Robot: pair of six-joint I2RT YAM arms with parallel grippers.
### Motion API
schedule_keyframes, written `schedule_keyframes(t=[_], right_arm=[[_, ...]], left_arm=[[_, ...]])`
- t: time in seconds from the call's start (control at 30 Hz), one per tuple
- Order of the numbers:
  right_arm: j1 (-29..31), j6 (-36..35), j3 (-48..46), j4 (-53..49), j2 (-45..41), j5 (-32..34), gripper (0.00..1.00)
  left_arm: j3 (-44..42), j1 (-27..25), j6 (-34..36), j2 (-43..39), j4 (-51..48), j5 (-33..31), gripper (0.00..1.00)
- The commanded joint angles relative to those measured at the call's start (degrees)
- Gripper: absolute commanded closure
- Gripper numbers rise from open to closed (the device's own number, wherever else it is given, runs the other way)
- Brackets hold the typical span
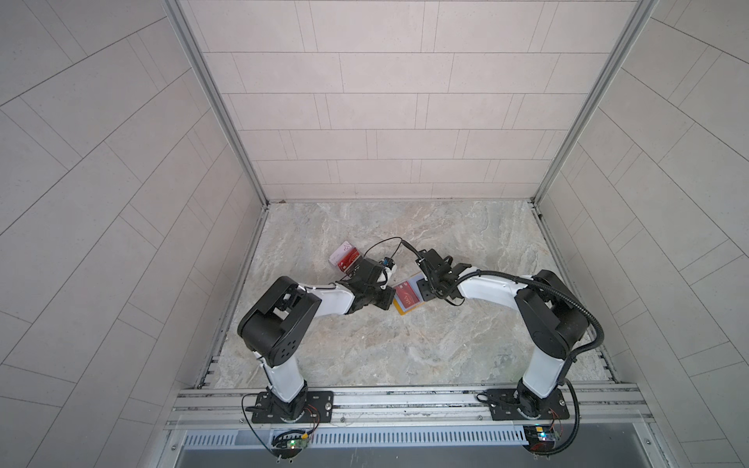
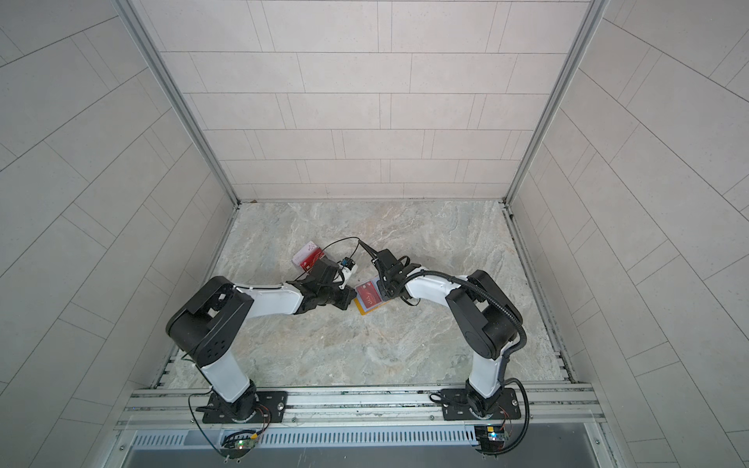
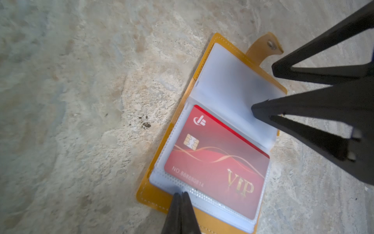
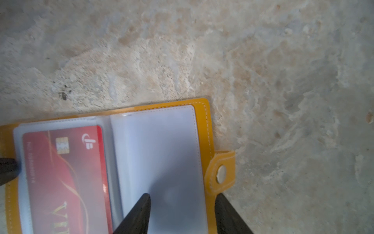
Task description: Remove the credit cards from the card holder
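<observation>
Left claw [image 3: 181, 195], tips together, is pressed on the mustard-yellow booklet card holder [image 3: 151, 199], right claw [image 4: 183, 197] spread apart; stiff, slick red plastic VIP card [image 3: 214, 162] probably best nipped edgewise

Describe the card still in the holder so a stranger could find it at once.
On the marble table, near its middle, lies an open yellow holder. The card sits in its clear sleeve, unlike the loose cards farther back: red, gold chip, gold "VIP".
</observation>
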Motion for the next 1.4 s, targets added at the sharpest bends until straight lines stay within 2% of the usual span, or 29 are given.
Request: schedule_keyframes(t=[0.0, 0.3, 0.53, 0.8, 0.97, 1.13, 1.37], right_arm=[[-0.45, 1.23, 0.70, -1.90, 1.27, 0.61, 0.46], [-1.24, 2.57, -1.88, -0.99, 0.88, -9.28, 0.46], [-1.21, 4.02, -5.38, -0.98, -3.25, -12.18, 0.50], [-1.17, 4.71, -8.51, -0.42, -5.43, -20.00, 0.53], [-1.20, 5.38, -10.46, -0.28, -6.84, -22.36, 0.55], [-1.11, 6.00, -11.64, -2.16, -9.98, -21.77, 0.56], [-0.04, 4.38, -8.55, -10.18, -15.09, -12.24, 0.55]], left_arm=[[-1.32, -0.26, -0.19, 0.74, -4.13, -1.06, 1.00], [-1.23, -0.26, -0.35, 0.96, -3.80, -0.66, 1.00], [-1.58, -0.26, 0.34, 0.15, -4.63, -1.78, 1.00], [-0.65, -0.26, 0.78, 0.84, -5.15, -2.30, 1.00], [0.00, -0.26, 1.54, 0.96, -6.00, -2.84, 1.00], [0.25, -0.21, 1.54, 1.01, -6.13, -2.65, 1.00], [1.14, -0.20, 2.68, 1.19, -7.25, -3.19, 1.00]])
